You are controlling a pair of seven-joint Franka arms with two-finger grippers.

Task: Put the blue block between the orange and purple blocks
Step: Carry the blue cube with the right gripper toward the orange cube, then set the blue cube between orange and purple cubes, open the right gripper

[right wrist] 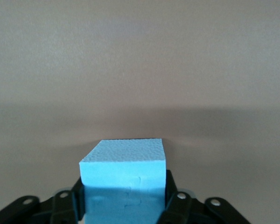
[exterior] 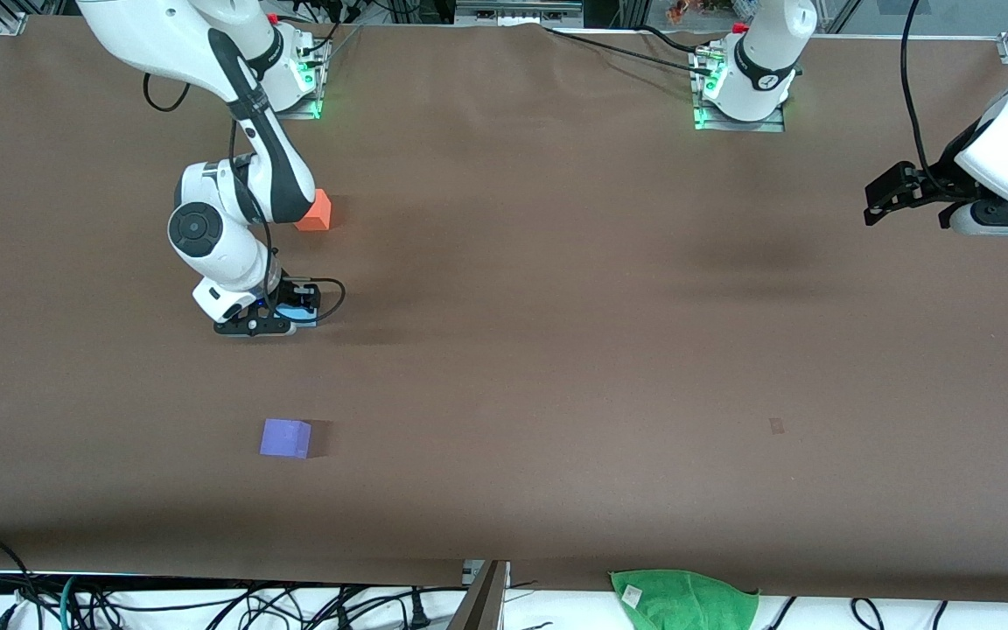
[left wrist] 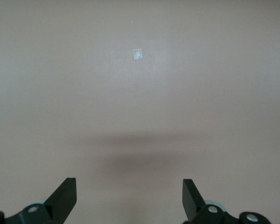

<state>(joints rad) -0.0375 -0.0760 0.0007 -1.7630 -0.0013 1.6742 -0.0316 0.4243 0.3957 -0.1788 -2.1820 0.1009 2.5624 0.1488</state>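
The blue block (right wrist: 122,172) is a light sky-blue cube held between the fingers of my right gripper (right wrist: 124,196). In the front view the right gripper (exterior: 281,320) is low over the table, and a bit of the blue block (exterior: 304,312) shows at it. It is between the orange block (exterior: 315,212), which lies nearer the robots' bases and is partly hidden by the right arm, and the purple block (exterior: 285,437), which lies nearer the front camera. My left gripper (exterior: 882,198) is open and empty, waiting in the air at the left arm's end of the table; it also shows in the left wrist view (left wrist: 129,196).
A green cloth (exterior: 684,598) lies at the table's front edge. A small pale mark (exterior: 776,426) is on the brown table cover; it also shows in the left wrist view (left wrist: 137,54). Cables hang along the front edge.
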